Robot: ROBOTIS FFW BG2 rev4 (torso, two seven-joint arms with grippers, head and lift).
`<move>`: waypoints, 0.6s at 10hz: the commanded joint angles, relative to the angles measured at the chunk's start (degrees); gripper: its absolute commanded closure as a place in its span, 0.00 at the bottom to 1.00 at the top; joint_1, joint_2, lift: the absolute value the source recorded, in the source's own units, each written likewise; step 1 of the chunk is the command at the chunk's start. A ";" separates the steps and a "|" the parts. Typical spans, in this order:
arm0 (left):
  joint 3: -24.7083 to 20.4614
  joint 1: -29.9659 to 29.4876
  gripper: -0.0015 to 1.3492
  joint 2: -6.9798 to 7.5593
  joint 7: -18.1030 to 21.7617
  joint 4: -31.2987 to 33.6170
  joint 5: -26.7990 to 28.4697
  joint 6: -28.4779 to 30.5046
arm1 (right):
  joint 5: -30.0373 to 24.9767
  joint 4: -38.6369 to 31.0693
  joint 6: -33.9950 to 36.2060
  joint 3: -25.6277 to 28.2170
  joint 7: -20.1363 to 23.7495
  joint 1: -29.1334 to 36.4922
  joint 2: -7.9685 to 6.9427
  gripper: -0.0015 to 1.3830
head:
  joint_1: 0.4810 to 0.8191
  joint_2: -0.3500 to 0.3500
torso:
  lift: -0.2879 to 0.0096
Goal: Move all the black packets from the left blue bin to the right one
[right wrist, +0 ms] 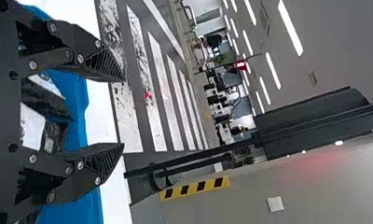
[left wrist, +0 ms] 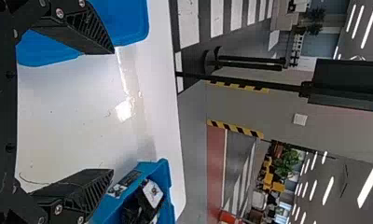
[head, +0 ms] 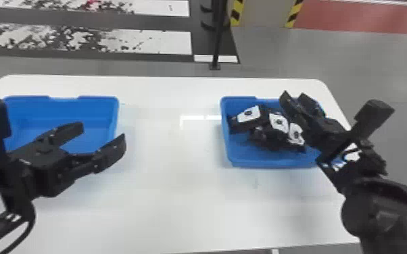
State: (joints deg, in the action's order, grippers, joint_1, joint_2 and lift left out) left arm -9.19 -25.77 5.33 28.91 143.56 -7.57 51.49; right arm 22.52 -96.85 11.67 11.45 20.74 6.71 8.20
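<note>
In the head view my left gripper (head: 103, 136) stands open over the front right part of the left blue bin (head: 98, 98), whose visible floor is bare. The right blue bin (head: 226, 135) holds a heap of black packets (head: 263, 136) with white labels. My right gripper (head: 292, 96) is open above that bin's right rear part, beside the heap. In the left wrist view, the left gripper (left wrist: 113, 112) has nothing between its spread fingers. In the right wrist view, the right gripper (right wrist: 124, 114) is open, with packets (right wrist: 47, 102) lying beyond its base.
Both bins stand on a white table (head: 175, 189), with a stretch of tabletop between them. A dark pole (head: 217, 37) rises from the floor behind the table's far edge. The right forearm (head: 378, 202) crosses the table's right edge.
</note>
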 commanded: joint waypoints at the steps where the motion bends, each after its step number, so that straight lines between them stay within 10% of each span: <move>1: -0.29 -0.39 0.12 -0.06 0.00 0.23 0.03 -1.29 | -4.92 -5.45 -0.14 2.60 -0.17 4.40 -1.17 0.16 | 0.63 0.32 | 0.50; 6: -5.89 -10.37 0.12 -1.11 0.00 0.51 1.06 -15.07 | -10.52 -31.89 -3.66 2.83 -2.11 27.88 -5.83 0.15 | 0.63 0.38 | 0.50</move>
State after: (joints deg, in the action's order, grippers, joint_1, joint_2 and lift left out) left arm -14.67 -34.58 4.21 28.91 143.96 -6.78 38.35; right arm 12.78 -125.28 8.65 14.28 18.72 31.17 3.02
